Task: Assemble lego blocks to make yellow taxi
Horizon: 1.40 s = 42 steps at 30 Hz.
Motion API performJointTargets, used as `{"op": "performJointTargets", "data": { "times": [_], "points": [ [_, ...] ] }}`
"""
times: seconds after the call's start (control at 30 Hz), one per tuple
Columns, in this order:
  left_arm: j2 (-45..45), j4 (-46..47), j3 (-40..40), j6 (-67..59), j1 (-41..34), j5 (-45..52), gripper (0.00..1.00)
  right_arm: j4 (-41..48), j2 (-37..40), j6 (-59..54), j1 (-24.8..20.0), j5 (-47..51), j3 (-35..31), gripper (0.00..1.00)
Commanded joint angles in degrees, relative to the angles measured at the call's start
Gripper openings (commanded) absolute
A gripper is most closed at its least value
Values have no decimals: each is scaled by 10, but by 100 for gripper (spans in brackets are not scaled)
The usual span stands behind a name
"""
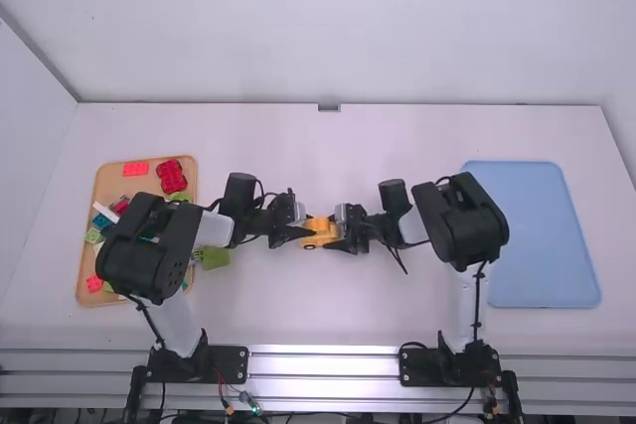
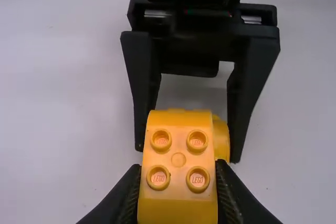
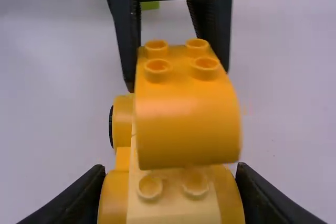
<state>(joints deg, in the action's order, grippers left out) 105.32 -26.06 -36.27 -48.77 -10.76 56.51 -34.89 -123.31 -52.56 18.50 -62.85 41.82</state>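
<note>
"Your claws?"

"My left claw grips the block; my right claw clamps the base just beneath, both over the middle of the table."

"The trick?"

"I should square the block to the studs, brace the base level, then press straight down, evenly; a tilt could twist it off."

You log the studded block as yellow-orange; the car base reads yellow, its wheel black. You note a white table, light blue tray, tan tray, red brick, lime-green block.
</note>
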Motion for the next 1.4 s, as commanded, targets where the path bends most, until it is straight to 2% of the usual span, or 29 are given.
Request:
{"op": "performJointTargets", "data": {
  "times": [0.0, 0.3, 0.83, 1.17, 1.37],
  "points": [
    [7, 1, -9, 10, -3, 10, 9, 10, -9, -5, 9, 34, -2, 51],
    [7, 40, -9, 10, -4, -24, 9, 9, -9, -4, 4, 33, -1, 50],
    [7, 76, -8, -12, -18, -6, 4, 7, -9, -4, 7, 33, -2, 50],
    [7, 77, -9, 6, -65, -107, 2, 7, -9, -4, 10, 33, -2, 50],
    [7, 94, -9, 4, -65, -116, 2, 7, -9, -4, 10, 33, -2, 50]
  ]
}}
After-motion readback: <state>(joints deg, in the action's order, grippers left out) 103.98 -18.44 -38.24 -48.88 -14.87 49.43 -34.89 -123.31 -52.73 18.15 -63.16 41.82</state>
